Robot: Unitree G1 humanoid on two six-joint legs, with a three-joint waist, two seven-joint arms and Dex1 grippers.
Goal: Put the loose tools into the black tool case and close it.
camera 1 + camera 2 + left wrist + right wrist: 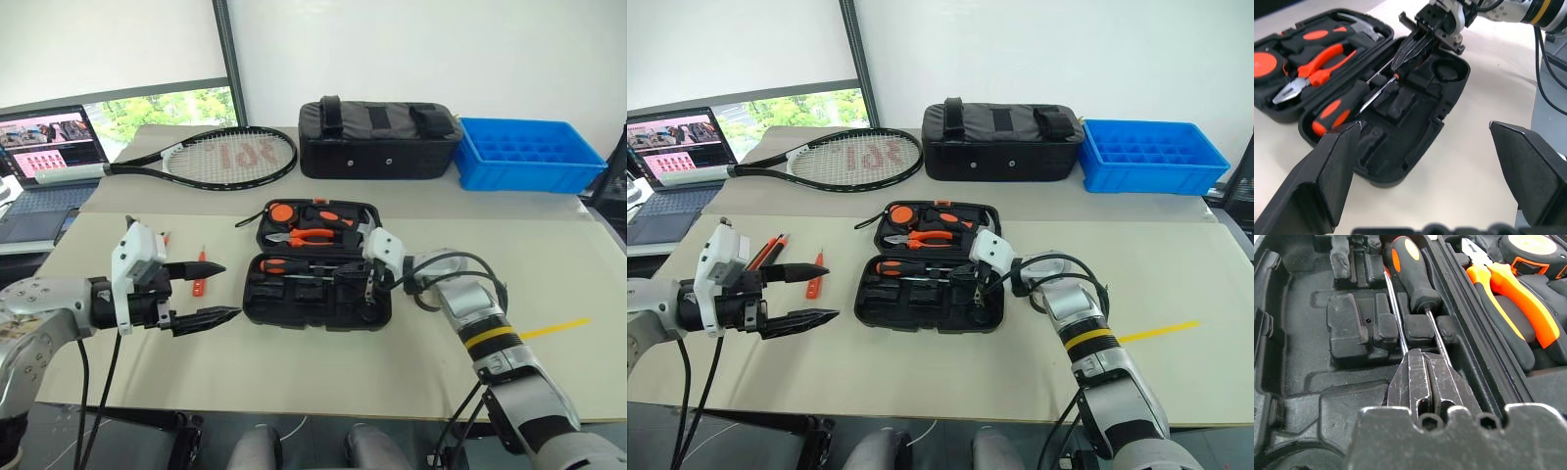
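1. Case (318, 284): you see it lying open near the middle of the table (294, 362), both halves flat. The far half holds pliers (312, 235) and a hammer; the near half has two screwdrivers side by side, their long axes running across the case.
2. Right gripper (367, 286): clenched, fingers pressed together inside the near half, tips at the screwdrivers' shaft ends. You cannot tell whether anything is pinched between them.
3. Loose tools: a small orange screwdriver (815, 276) and a knife (767, 252) lie on the table left of the case, well apart from the right gripper.
4. Left gripper (808, 294): released, fingers wide, hovering just beside those tools; judge it the nearer arm for the next pick.
5. Racket (220, 157), bag (377, 137), blue tray (529, 152): behind, not involved.
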